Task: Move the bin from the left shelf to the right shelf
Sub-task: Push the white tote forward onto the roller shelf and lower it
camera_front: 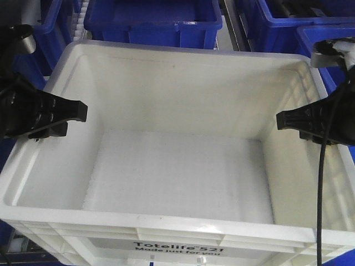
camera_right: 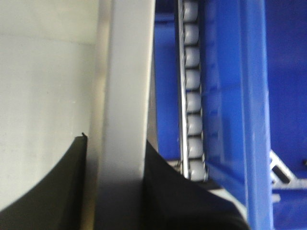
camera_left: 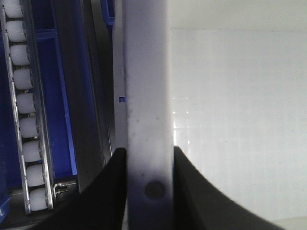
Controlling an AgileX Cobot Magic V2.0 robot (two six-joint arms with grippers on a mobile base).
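The bin (camera_front: 166, 224) fills the front view, empty, with its printed side at six o'clock and blue bins (camera_front: 150, 22) behind it at twelve. The left gripper (camera_left: 147, 160) pinches the bin's wall at nine o'clock, and the right gripper (camera_right: 117, 148) clamps the wall at three. The two-handed grasp looks done. The carry and set-down appear to remain, though whether the bin is lifted, or beside which shelf, I cannot tell.

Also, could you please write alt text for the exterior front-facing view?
An empty white bin fills the frame, printed label facing the camera. The left claw grips its left wall and the right claw its right wall; blue bins sit behind.
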